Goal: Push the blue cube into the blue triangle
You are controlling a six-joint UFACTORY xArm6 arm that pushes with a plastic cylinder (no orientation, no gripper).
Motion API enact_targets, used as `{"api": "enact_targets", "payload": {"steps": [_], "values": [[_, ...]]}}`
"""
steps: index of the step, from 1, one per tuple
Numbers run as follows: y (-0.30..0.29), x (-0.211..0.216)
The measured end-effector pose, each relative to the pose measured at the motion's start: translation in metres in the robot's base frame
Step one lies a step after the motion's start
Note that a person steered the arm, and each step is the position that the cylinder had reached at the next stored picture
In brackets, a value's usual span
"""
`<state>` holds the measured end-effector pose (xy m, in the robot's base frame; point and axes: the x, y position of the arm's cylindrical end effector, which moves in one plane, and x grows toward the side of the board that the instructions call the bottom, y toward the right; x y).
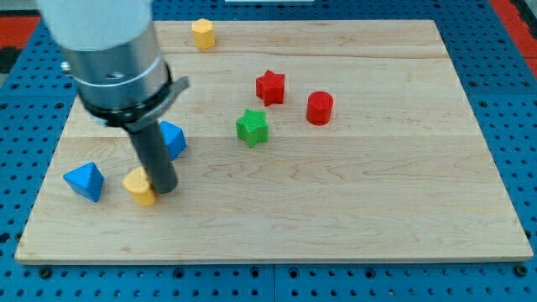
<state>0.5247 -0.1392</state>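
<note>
Tip, a bare rod with nothing to grip, sits touching a yellow block; blue cube just behind, blue triangle leftward, well apart, so the push remains undone

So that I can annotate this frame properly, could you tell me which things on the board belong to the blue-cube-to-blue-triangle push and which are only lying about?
Belonging to the job:
- blue cube, partly behind the rod
- blue triangle, near the view's left edge
- my tip, between the two, right beside the yellow block

Just lying about:
- yellow block
- yellow hexagon
- red star
- red cylinder
- green star
</note>
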Motion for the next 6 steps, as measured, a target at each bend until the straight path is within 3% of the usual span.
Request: {"api": "enact_targets", "payload": {"steps": [1,2,3,4,5,6], "values": [[0.078,-0.002],[0.12,-0.028],[0.061,-0.077],[0.052,-0.11],[0.021,-0.081],[-0.047,-0.042]]}}
